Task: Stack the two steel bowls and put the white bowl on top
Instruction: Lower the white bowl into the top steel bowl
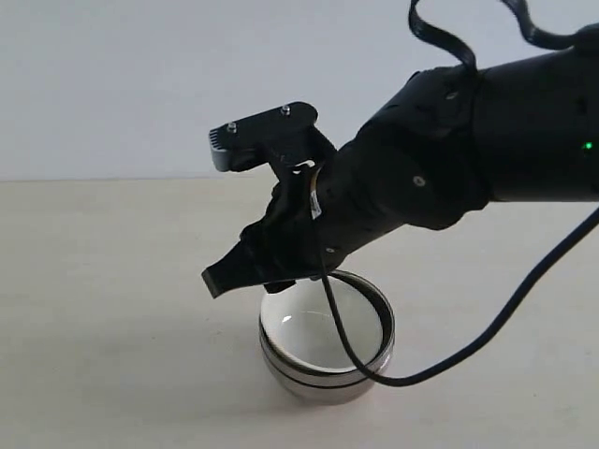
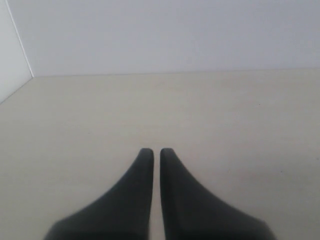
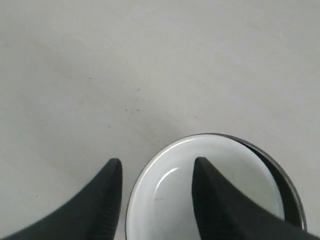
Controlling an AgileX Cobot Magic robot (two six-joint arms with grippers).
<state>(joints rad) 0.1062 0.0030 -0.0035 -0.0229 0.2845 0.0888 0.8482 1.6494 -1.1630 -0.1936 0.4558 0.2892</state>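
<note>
The 2 steel bowls (image 1: 323, 382) sit nested one inside the other on the pale table (image 1: 112, 327). The white bowl (image 1: 295, 323) rests inside the upper one, so all 3 form 1 stack. From the side, the steel shows as 2 shiny bands below the white rim. The white bowl's glossy inside carries a small highlight.

The right gripper (image 1: 229, 273) hangs just above the stack, over the rim on the side away from the arm that carries it. That arm slopes down to the stack from the right of the exterior view. In the right wrist view, this gripper (image 3: 158, 160) has its 2 fingers clearly apart, gripping nothing. The white bowl's (image 3: 160, 205) rim lies between them, with 1 finger over the bowl's inside and 1 outside the stack, over bare table. Neither finger touches the rim. On the far side of the white bowl from those fingers, a dark steel edge (image 3: 292, 195) curves around it.

A black cable (image 1: 505, 313) drops from the arm, loops across the front of the stack and runs off to the right.

The left gripper (image 2: 156, 150) has its fingers drawn together, with only a thin slit between them and nothing in it. It hangs over bare table (image 2: 225, 125), and where it stands relative to the stack cannot be told.
</note>
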